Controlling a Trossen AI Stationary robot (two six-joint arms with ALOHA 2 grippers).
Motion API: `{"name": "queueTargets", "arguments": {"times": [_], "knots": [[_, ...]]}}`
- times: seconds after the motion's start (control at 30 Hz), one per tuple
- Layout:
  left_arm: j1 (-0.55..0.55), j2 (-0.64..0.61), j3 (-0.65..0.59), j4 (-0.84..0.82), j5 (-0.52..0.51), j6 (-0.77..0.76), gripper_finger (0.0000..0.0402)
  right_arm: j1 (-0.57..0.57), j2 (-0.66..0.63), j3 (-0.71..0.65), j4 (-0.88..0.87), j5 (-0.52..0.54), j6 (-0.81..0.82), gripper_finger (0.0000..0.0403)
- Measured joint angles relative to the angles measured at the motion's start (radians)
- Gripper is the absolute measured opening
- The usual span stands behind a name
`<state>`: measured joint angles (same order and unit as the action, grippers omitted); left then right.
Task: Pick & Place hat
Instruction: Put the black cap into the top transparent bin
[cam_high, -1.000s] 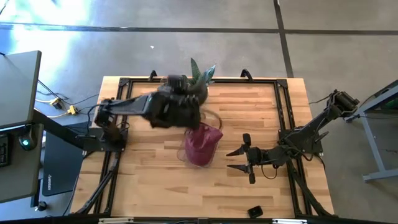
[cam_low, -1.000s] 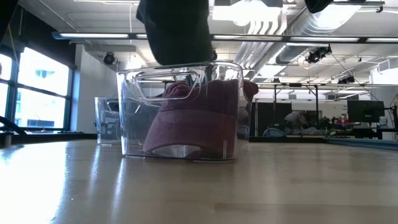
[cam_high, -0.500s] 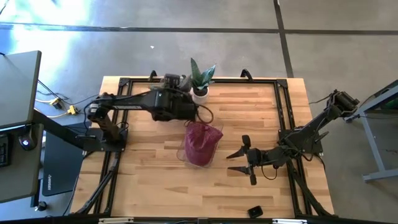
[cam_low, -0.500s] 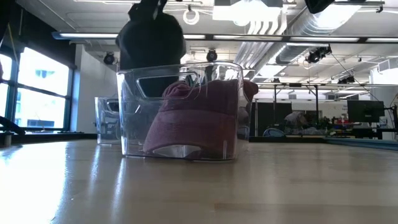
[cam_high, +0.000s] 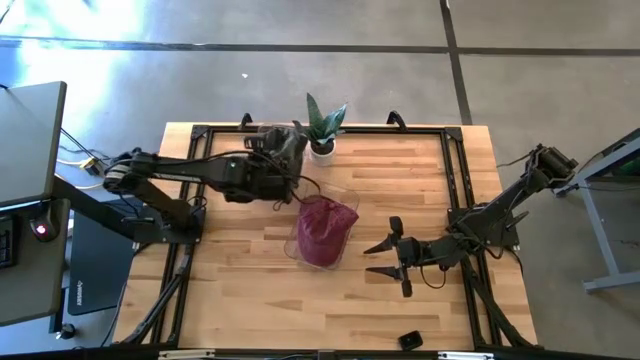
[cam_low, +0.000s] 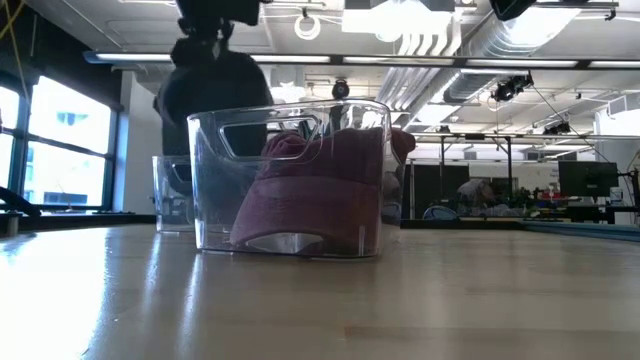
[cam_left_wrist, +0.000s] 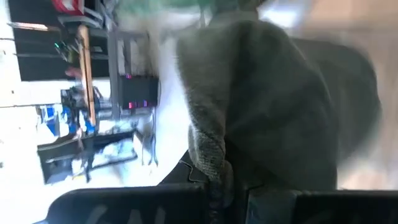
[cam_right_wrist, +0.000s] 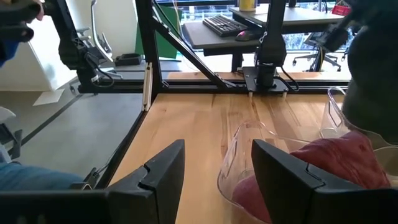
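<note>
My left gripper (cam_high: 283, 170) is shut on a dark grey hat (cam_low: 213, 92) at the table's far middle. In the low view the hat hangs behind a clear bin (cam_high: 322, 232) that stands on the table. Inside that bin a maroon hat (cam_low: 318, 190) leans against the wall. The left wrist view is filled by the grey hat (cam_left_wrist: 280, 99). My right gripper (cam_high: 385, 256) hovers open to the right of the bin, pointing at it, with nothing between its fingers (cam_right_wrist: 163, 169). My left gripper pinches an edge of the grey hat (cam_left_wrist: 214, 163) between its two fingers. The fingers slant down from the table's left side. The hat hangs past and below them, clear of the table.
A potted plant (cam_high: 322, 128) stands at the far edge, just right of the grey hat. A second, smaller clear bin (cam_low: 173, 195) stands behind the first, under the hat. A small black object (cam_high: 410, 340) lies near the front edge. Black rails (cam_high: 455, 180) frame the table.
My left gripper has drawn back toward the table's left edge and sunk, staying shut on the grey hat. The hat has gone from above the clear bin to behind its left side, lower than before. The right arm has kept still.
</note>
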<state>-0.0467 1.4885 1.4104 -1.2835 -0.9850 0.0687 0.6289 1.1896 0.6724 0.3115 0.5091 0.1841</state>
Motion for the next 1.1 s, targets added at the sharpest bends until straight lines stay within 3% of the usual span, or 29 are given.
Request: {"name": "queueTargets", "arguments": {"times": [0.4, 0.63, 0.83, 0.97, 1.1], "knots": [[0.002, -0.074, -0.213, 0.312, 0.087, 0.275, 0.0005, 0.000, 0.000, 0.000, 0.000, 0.000, 0.000, 0.0181], [0.077, -0.070, -0.332, 0.552, 0.109, 0.493, 0.0005, 0.000, 0.000, 0.000, 0.000, 0.000, 0.002, 0.0181], [0.175, -0.068, -0.391, 0.663, 0.083, 0.463, 0.0030, 0.000, 0.000, 0.000, 0.000, 0.000, 0.002, 0.0181], [0.222, -0.068, -0.392, 0.664, 0.147, 0.424, 0.0053, 0.000, 0.000, 0.000, -0.001, 0.000, 0.002, 0.0181], [0.260, -0.068, -0.392, 0.663, 0.242, 0.401, 0.0101, 0.000, 0.000, 0.000, -0.001, 0.000, 0.015, 0.0181]]}}
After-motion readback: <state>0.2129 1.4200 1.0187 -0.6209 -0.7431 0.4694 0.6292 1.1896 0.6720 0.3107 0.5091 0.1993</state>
